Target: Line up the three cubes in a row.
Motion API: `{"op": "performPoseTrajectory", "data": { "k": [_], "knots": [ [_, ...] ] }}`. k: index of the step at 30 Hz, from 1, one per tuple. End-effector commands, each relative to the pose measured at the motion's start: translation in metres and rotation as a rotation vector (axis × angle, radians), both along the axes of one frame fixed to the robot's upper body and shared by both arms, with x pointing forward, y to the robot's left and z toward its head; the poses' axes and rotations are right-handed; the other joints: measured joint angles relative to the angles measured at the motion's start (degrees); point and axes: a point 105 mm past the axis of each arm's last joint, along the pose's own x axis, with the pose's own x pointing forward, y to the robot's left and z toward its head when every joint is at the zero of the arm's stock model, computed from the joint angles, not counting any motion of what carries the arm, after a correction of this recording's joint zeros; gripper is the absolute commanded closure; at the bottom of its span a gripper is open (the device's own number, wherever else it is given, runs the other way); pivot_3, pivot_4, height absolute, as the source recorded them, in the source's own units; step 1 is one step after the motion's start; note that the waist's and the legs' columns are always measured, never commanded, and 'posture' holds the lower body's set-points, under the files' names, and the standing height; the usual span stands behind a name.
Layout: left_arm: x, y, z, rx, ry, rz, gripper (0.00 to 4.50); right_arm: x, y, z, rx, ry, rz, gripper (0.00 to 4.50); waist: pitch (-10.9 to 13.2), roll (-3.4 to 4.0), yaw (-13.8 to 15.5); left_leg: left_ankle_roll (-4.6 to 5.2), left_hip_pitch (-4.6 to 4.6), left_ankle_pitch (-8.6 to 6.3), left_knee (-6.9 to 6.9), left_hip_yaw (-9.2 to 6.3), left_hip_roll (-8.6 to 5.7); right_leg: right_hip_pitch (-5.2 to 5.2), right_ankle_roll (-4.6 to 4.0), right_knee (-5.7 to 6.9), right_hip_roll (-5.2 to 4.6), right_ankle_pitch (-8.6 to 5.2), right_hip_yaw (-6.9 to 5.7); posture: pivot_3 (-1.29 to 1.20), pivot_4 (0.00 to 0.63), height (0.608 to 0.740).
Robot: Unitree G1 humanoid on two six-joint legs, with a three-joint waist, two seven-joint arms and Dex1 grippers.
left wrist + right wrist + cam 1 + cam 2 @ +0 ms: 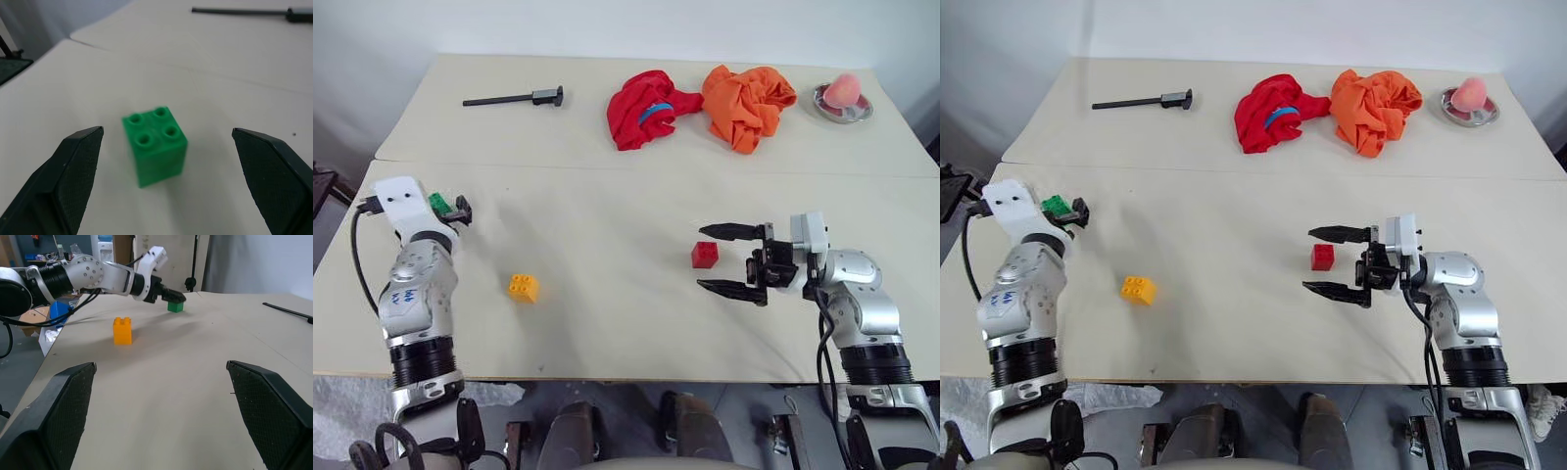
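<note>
Head view: left gripper (460,210) at left frame, jaws wide, reaching the green cube (438,204); yellow-orange cube (523,288) lower left; red cube (705,254) between the wide jaws of the right gripper (732,259).

Left wrist view: the green cube stands ungrasped between the fingers (73,166). Judged step: pickup; next, close.

Right wrist view: omits the red cube.

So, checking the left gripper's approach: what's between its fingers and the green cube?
Nothing: bare table separates the open left gripper from the green cube, per left wrist view.
</note>
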Motion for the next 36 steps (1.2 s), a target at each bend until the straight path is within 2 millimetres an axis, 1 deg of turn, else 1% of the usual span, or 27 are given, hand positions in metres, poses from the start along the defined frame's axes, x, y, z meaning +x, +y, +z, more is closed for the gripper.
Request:
{"op": "performPoseTrajectory", "data": {
  "k": [1,4,7,15,16,18,19,20,21,22,24,26,27,29,31,34,36],
  "knots": [
    [0.003,0.006,0.012,0.026,-0.046,0.058,0.00,-0.005,0.003,0.006,0.011,-0.045,0.007,0.04,0.01,-0.01,-0.01,0.00,-0.01,0.00,0.01,0.01,0.00,0.00,0.00,0.00,0.00,0.00,-0.01,0.00,0.150,0.740],
    [0.007,0.002,0.010,0.024,-0.037,0.045,0.00,-0.006,0.003,0.005,0.019,-0.039,-0.003,0.04,0.01,-0.02,-0.02,0.00,-0.01,0.00,0.00,0.01,0.00,0.00,0.00,0.00,0.00,0.00,-0.01,0.00,0.150,0.740],
    [0.007,0.004,0.011,0.035,-0.050,0.058,0.56,-0.006,0.002,0.002,0.021,-0.036,-0.016,0.00,0.01,-0.02,-0.03,0.00,-0.01,0.00,0.00,0.01,0.00,0.00,0.00,0.00,0.00,0.00,-0.01,0.00,0.150,0.740],
    [0.004,0.013,0.009,0.044,-0.049,0.068,2.95,-0.007,0.000,-0.005,0.021,-0.023,-0.037,0.00,0.01,-0.02,0.03,0.00,-0.01,0.00,0.01,0.01,-0.01,0.01,0.01,0.00,-0.01,0.00,-0.01,0.00,0.150,0.740],
    [0.003,0.014,0.011,0.037,-0.060,0.060,3.05,-0.007,-0.001,-0.005,0.022,-0.022,-0.039,0.00,0.01,-0.02,-0.01,0.00,-0.01,0.00,0.01,0.01,-0.01,0.01,0.01,0.00,-0.01,0.00,-0.01,0.00,0.150,0.740],
    [0.002,0.016,0.016,0.005,-0.109,0.032,3.05,-0.008,-0.003,-0.005,0.024,-0.022,-0.046,0.00,0.01,-0.02,-0.03,0.00,-0.01,0.00,0.01,0.01,0.00,0.01,0.01,0.00,0.00,0.00,-0.02,0.00,0.150,0.740],
    [0.002,0.009,0.031,0.008,-0.196,-0.113,3.05,-0.010,-0.008,-0.002,0.035,-0.027,-0.066,0.00,0.01,-0.02,-0.03,0.00,-0.01,0.00,0.01,0.01,0.00,0.01,0.01,0.00,0.00,0.00,-0.01,0.00,0.150,0.740],
    [0.000,0.002,0.041,0.019,-0.256,-0.221,3.05,-0.011,-0.012,0.000,0.043,-0.030,-0.080,0.00,0.01,-0.03,-0.06,0.00,-0.01,0.00,0.01,0.01,0.00,0.01,0.01,0.00,0.00,0.00,-0.02,0.00,0.150,0.740],
    [-0.005,-0.007,0.057,0.078,-0.317,-0.367,3.05,-0.012,-0.018,0.004,0.052,-0.040,-0.105,0.00,0.01,-0.03,-0.09,0.00,-0.02,0.00,0.00,0.04,0.01,0.00,0.01,0.00,0.00,0.00,-0.02,0.00,0.150,0.740],
    [-0.014,-0.023,0.071,0.158,-0.363,-0.566,3.05,-0.014,-0.027,0.007,0.060,-0.043,-0.134,0.00,0.02,-0.04,-0.11,-0.01,-0.04,0.01,-0.01,0.12,0.02,-0.02,0.00,-0.01,0.00,0.00,-0.04,0.00,0.150,0.740],
    [-0.034,-0.053,0.084,0.220,-0.385,-0.930,3.05,-0.018,-0.042,0.012,0.065,-0.048,-0.191,0.00,0.05,-0.09,-0.07,-0.01,-0.09,0.01,-0.03,0.37,0.02,-0.07,0.00,-0.04,0.01,0.00,-0.06,0.00,0.150,0.740],
    [-0.049,-0.071,0.089,0.224,-0.375,-1.160,3.05,-0.022,-0.052,0.012,0.057,-0.048,-0.228,0.00,0.05,-0.08,0.22,-0.01,-0.10,0.01,-0.02,0.39,0.02,-0.05,-0.01,-0.07,0.01,-0.01,-0.06,0.00,0.150,0.740],
    [-0.055,-0.081,0.088,0.231,-0.349,-1.279,3.05,-0.024,-0.056,0.012,0.049,-0.044,-0.242,0.00,0.04,-0.08,0.31,-0.01,-0.05,0.01,-0.01,0.40,0.01,0.01,-0.01,-0.10,0.00,-0.01,-0.04,0.00,0.150,0.740],
    [-0.067,-0.107,0.079,0.283,-0.240,-1.549,3.05,-0.029,-0.068,0.010,0.027,-0.033,-0.284,0.00,0.04,-0.07,0.61,-0.01,0.05,0.01,0.00,0.39,0.01,0.12,0.00,-0.10,0.01,0.00,-0.04,0.00,0.150,0.740],
    [-0.065,-0.126,0.066,0.337,-0.131,-1.713,3.05,-0.031,-0.077,0.009,0.014,-0.025,-0.322,0.00,0.04,-0.06,0.86,-0.01,0.07,0.01,0.00,0.44,0.00,0.12,0.00,-0.09,0.02,0.00,-0.01,0.00,0.150,0.740],
    [-0.052,-0.149,0.046,0.438,-0.008,-1.844,3.05,-0.034,-0.084,0.008,-0.001,-0.011,-0.355,0.00,0.04,-0.06,1.10,-0.01,0.07,0.01,0.01,0.51,0.00,0.10,0.02,-0.09,0.07,0.01,0.03,0.00,0.150,0.740],
    [-0.041,-0.158,0.039,0.469,0.025,-1.861,3.05,-0.035,-0.086,0.008,-0.009,-0.004,-0.364,0.00,0.04,-0.06,1.20,-0.01,0.07,0.01,0.00,0.54,0.00,0.09,0.02,-0.09,0.09,0.01,0.04,0.00,0.150,0.740]
  ]
}}
